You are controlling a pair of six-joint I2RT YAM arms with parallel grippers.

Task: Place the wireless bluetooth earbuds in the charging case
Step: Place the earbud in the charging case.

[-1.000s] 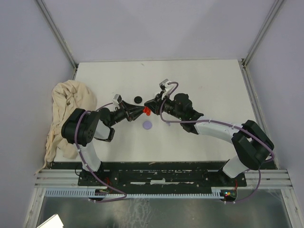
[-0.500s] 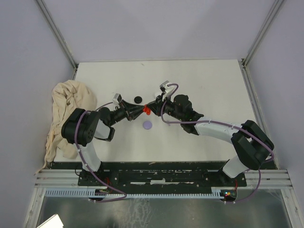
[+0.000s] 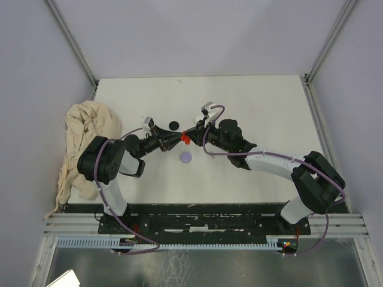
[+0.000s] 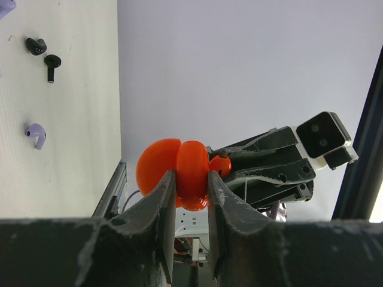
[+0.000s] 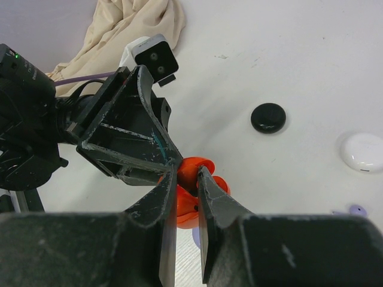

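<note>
Seating red earbud [image 4: 220,165] into red charging case [image 4: 157,168].
Pinched by right gripper [image 5: 187,179], clamped by left gripper [image 4: 191,179]; next, straight push home.

White table [image 3: 272,110] between pale grey walls [image 3: 197,36]

Left end effector [image 4: 191,179] clamping red case [image 4: 157,167], 2 black earbuds [image 4: 36,45], 2 lilac earbuds [image 4: 36,134]

Soft, even light from above fills the overhead view, leaving the white counter [image 3: 269,107] bright with only faint shadows beneath the arms [image 3: 270,160]. In both wrist views the near jaws sit dark and blurred along the bottom edge, while the red charging case [image 4: 190,173] shows sharp, saturated, with a mild sheen.
</note>
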